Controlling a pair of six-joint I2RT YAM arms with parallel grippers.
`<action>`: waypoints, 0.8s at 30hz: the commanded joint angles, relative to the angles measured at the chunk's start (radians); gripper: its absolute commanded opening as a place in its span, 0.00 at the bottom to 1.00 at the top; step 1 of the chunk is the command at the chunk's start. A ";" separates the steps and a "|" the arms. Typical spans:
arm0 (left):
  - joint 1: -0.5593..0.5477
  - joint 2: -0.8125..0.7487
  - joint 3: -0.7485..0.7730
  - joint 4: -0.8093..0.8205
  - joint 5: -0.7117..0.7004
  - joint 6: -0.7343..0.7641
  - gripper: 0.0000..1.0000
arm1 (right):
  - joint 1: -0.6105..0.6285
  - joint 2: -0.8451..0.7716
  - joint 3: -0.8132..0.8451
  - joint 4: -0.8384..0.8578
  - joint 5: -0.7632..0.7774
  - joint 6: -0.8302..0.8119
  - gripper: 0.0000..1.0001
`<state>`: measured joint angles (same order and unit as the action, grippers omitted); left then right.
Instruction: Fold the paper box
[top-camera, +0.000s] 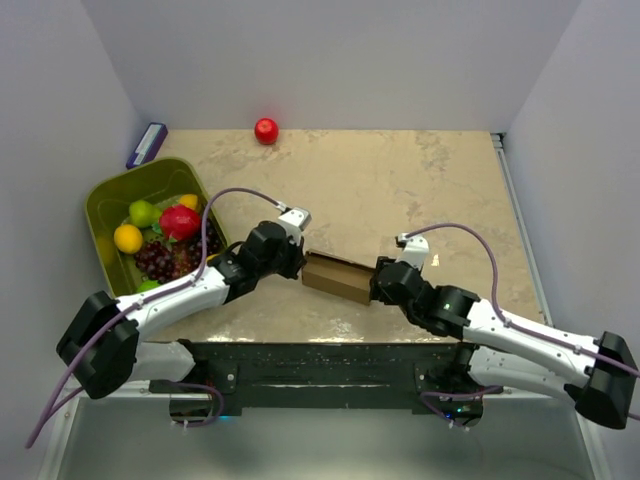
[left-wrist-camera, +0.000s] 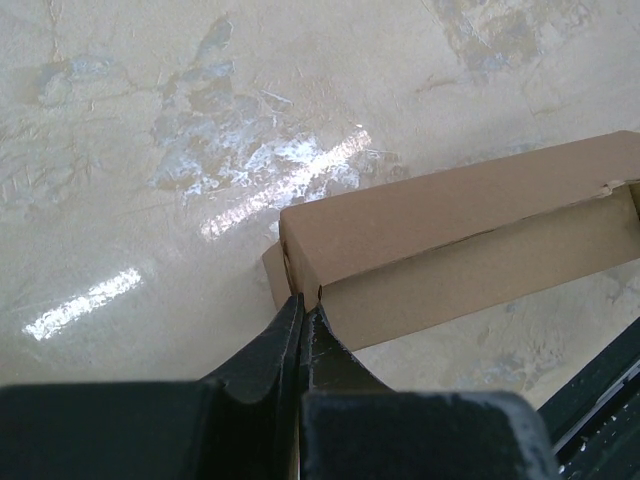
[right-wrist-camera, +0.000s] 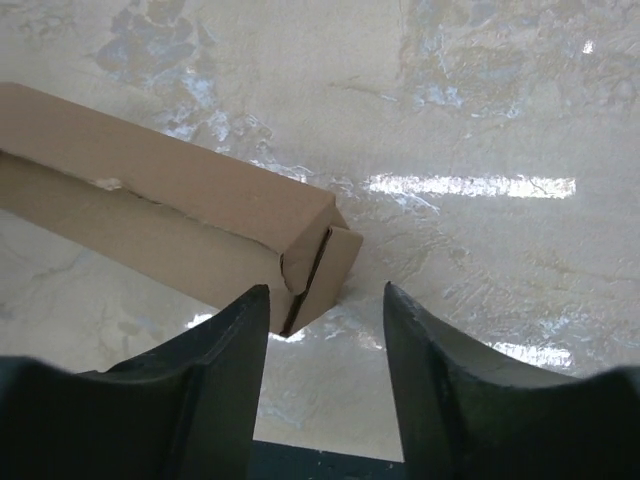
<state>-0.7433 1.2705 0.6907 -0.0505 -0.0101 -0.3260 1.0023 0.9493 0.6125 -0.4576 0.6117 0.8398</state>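
Nearest to us, the black mounting plate is carrying both arm bases at the table's near edge. Just beyond it the paper box is being held up above the table by the left gripper. It is a long, slim, square-sectioned carton of plain matt brown card, stretching between the two grippers.

The left gripper is meeting the box's left end. In the left wrist view its black moulded fingers are pressing together with no gap showing. Their tips are touching the corner of that end, where a small flap is sticking out, and we are not able to tell whether any card is caught between them.

The right gripper is sitting at the other end with its jaws spread wide, gripping nothing. The loose end flap is standing ajar between its curved fingers, close beside one of them. A ragged seam is running along the box's long edge.

The tabletop is gleaming, a glossy beige stone pattern throwing back bright streaks of light. Further left, an olive-green plastic bin is holding round fruit, among them dark grapes. At the far edge a red ball-shaped thing is resting, and a flat purple-blue block is lying by the left wall.
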 joint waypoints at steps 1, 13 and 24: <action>-0.008 0.046 0.004 -0.140 0.013 0.005 0.00 | 0.002 -0.090 0.016 -0.052 -0.035 -0.048 0.59; -0.011 0.043 0.001 -0.132 0.012 0.012 0.00 | 0.002 -0.185 0.058 0.054 0.074 0.065 0.68; -0.021 0.041 -0.008 -0.117 0.013 0.008 0.00 | 0.002 0.009 0.113 0.106 0.201 0.094 0.66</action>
<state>-0.7494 1.2827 0.7090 -0.0685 -0.0090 -0.3237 1.0019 0.9211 0.6807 -0.3950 0.7250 0.8978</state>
